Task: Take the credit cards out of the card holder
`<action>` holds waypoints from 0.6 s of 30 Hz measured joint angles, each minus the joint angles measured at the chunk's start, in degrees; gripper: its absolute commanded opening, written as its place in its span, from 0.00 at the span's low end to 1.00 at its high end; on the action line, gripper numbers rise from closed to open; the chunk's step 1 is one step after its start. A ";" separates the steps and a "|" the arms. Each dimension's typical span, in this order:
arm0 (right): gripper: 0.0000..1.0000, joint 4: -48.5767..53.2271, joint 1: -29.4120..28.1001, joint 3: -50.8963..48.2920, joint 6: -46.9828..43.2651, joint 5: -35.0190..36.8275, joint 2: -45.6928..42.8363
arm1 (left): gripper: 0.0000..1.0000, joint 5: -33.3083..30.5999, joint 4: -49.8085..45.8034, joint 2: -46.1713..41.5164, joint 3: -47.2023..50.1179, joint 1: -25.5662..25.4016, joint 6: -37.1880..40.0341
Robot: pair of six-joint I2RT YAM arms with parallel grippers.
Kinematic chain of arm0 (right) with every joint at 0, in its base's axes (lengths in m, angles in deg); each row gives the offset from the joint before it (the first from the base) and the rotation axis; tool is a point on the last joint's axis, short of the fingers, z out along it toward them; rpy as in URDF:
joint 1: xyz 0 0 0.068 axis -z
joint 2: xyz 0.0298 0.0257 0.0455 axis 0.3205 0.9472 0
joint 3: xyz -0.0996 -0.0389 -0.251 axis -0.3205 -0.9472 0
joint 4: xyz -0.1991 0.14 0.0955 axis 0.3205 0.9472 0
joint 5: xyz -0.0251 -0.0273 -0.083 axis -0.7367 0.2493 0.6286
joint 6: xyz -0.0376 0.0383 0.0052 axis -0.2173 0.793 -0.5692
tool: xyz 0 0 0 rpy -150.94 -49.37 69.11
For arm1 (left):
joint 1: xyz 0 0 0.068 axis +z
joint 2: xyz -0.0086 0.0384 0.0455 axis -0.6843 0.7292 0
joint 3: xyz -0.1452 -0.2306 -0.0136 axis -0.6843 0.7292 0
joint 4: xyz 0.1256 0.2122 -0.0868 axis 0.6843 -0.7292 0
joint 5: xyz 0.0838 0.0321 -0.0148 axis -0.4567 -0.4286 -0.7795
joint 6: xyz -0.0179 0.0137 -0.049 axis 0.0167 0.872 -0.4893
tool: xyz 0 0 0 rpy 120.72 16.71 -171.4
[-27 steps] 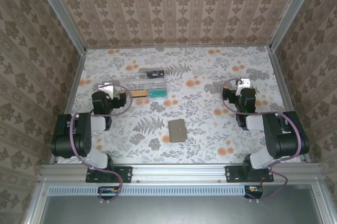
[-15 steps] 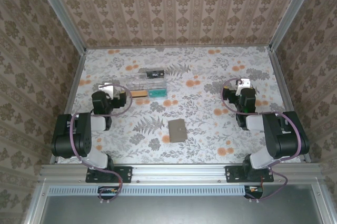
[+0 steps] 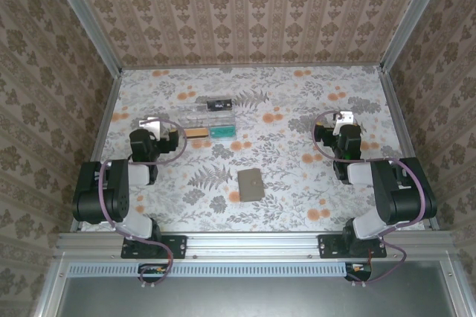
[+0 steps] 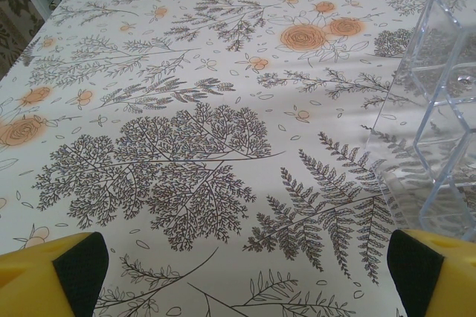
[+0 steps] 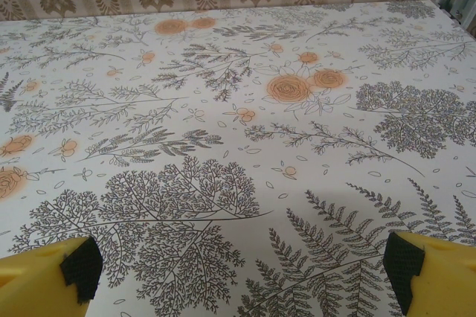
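Observation:
The card holder (image 3: 251, 184) lies folded shut, taupe side up, on the flowered table between the two arms, nearer the front edge. The credit cards are in the clear tray. My left gripper (image 3: 153, 124) rests low at the left, well away from the holder and just left of a clear tray. In the left wrist view its yellow fingers (image 4: 82, 266) stand wide apart over bare cloth, so the left gripper (image 4: 249, 280) is open and empty. My right gripper (image 3: 343, 119) sits at the right, also far from the holder. The right gripper (image 5: 242, 272) is open with nothing between its fingers (image 5: 405, 269).
A clear plastic tray (image 3: 212, 117) with compartments stands behind the holder, left of centre, holding small black, green and tan things. Its wall (image 4: 439, 109) rises close on the right of my left gripper. Metal frame rails and patterned walls bound the table (image 3: 297, 94).

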 measured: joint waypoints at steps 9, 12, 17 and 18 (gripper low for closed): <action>1.00 13.35 0.00 3.17 1.38 0.92 -6.69 | 1.00 -3.45 -23.47 -14.25 -11.89 0.00 -3.28; 1.00 23.06 0.00 9.05 4.39 1.60 -12.20 | 1.00 -5.62 -32.41 -19.41 -17.73 0.04 -8.46; 1.00 37.22 0.17 17.05 13.22 0.81 -19.32 | 1.00 -6.64 -49.27 -24.24 -25.51 2.10 -20.41; 1.00 39.52 0.42 18.05 14.86 -0.07 -20.15 | 1.00 -6.01 -51.63 -25.14 -25.49 2.38 -22.27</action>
